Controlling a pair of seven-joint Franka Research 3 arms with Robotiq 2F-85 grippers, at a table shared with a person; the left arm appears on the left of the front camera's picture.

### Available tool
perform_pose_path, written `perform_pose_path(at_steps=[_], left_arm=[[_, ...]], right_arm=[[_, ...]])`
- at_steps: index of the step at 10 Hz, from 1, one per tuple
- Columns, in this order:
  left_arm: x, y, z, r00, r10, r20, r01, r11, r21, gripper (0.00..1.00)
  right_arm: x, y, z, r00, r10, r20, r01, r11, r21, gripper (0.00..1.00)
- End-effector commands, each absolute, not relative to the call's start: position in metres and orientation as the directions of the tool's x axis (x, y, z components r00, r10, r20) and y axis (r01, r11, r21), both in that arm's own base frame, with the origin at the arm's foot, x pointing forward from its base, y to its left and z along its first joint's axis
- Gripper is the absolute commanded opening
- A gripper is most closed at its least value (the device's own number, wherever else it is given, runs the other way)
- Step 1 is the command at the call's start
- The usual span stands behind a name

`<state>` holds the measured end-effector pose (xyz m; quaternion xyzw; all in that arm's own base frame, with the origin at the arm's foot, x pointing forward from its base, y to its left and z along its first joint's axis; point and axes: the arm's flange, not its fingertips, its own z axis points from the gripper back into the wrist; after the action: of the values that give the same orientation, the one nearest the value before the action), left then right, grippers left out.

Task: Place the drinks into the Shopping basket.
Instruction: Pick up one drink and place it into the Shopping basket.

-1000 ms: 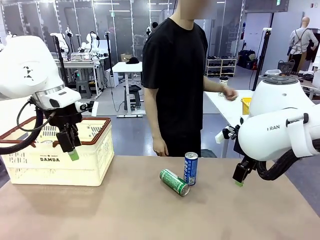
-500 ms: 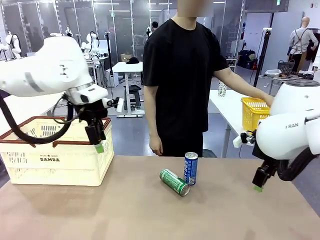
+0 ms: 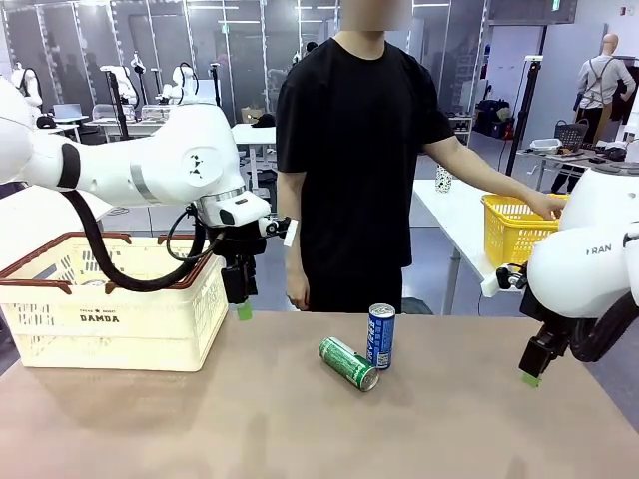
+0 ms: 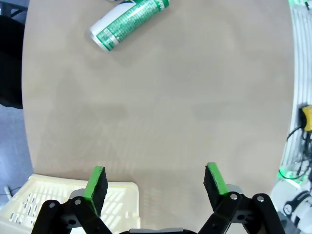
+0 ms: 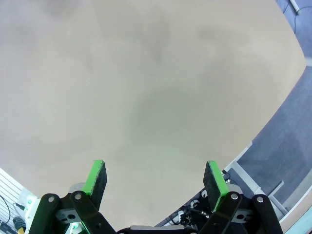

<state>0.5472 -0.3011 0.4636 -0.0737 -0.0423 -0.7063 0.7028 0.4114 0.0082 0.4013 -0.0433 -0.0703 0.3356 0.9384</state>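
Two drinks sit mid-table: a green can (image 3: pixel 348 362) lying on its side and a blue can (image 3: pixel 380 336) upright, touching it. The green can (image 4: pixel 128 23) also appears at the top of the left wrist view. The cream Shopping basket (image 3: pixel 110 311) with a reddish-brown rim stands at the table's left. My left gripper (image 3: pixel 241 297) hangs open just right of the basket, well left of the cans; its jaws (image 4: pixel 155 184) hold nothing. My right gripper (image 3: pixel 533 371) is open above the table's right side, and its jaws (image 5: pixel 155 179) are empty over bare tabletop.
A person in a black shirt stands at the far edge behind the cans, one hand on a yellow basket (image 3: pixel 511 226) on a separate table to the right. The basket's corner (image 4: pixel 68 204) lies under my left fingers. The table's right edge (image 5: pixel 273 112) is near.
My left arm has swung right, from over the basket to just past its right side. My right gripper has drifted right and down. The person's arm reached to the yellow basket.
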Motion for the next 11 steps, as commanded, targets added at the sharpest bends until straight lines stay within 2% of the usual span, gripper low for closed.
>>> perform_pose_path(at_steps=[1,5,6,7,9,11], left_arm=[[0.542,-0.298,0.466,0.005,-0.984,0.179,0.999,-0.004,-0.053,1.00],[0.548,-0.301,0.464,-0.001,-0.986,0.165,0.999,-0.008,-0.042,1.00],[0.553,-0.328,0.465,-0.115,-0.962,0.248,0.993,-0.108,0.042,1.00],[0.555,-0.349,0.469,-0.182,-0.936,0.300,0.982,-0.156,0.107,1.00],[0.551,-0.382,0.469,-0.334,-0.902,0.272,0.939,-0.293,0.182,1.00],[0.553,-0.411,0.451,-0.467,-0.853,0.235,0.884,-0.444,0.145,1.00]], right_arm=[[0.411,0.011,0.401,0.765,0.636,0.104,-0.624,0.771,-0.128,1.00],[0.411,0.011,0.401,0.765,0.636,0.104,-0.624,0.771,-0.128,1.00],[0.411,0.011,0.401,0.765,0.636,0.104,-0.624,0.771,-0.128,1.00],[0.411,0.011,0.401,0.765,0.636,0.104,-0.624,0.771,-0.128,1.00],[0.411,0.011,0.401,0.765,0.636,0.104,-0.624,0.771,-0.128,1.00],[0.411,0.011,0.401,0.765,0.636,0.104,-0.624,0.771,-0.128,1.00]])
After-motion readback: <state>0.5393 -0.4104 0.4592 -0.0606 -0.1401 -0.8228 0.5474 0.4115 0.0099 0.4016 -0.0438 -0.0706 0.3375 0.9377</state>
